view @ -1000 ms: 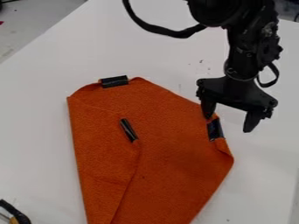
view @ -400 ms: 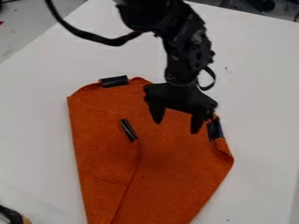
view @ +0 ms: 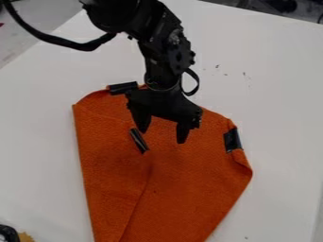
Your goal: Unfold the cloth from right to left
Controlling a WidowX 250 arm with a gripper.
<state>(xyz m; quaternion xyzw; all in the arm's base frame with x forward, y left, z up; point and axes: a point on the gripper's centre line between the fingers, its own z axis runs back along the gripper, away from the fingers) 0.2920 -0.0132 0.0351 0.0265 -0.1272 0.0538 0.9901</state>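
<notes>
The black gripper (view: 163,137) hangs over the upper middle of the orange cloth (view: 183,184), its two fingers apart with nothing between them. One fingertip stands just above and right of the slanted black clip (view: 139,141) at the folded flap's corner. That flap (view: 107,175) lies over the cloth's left side, its edge running down from the clip. Two more black clips sit on the cloth's border, one at the top (view: 123,88) and one on the right (view: 232,140). Whether the gripper touches the cloth, I cannot tell.
A white table (view: 277,104) lies under the cloth. In the bottom left corner is a black and yellowish object (view: 10,233). Dark items (view: 277,4) show beyond the table's far edge at the top right.
My gripper has moved left, from beside the right clip to over the cloth near the slanted clip. The object at the bottom left has shifted a little. The cloth looks unchanged.
</notes>
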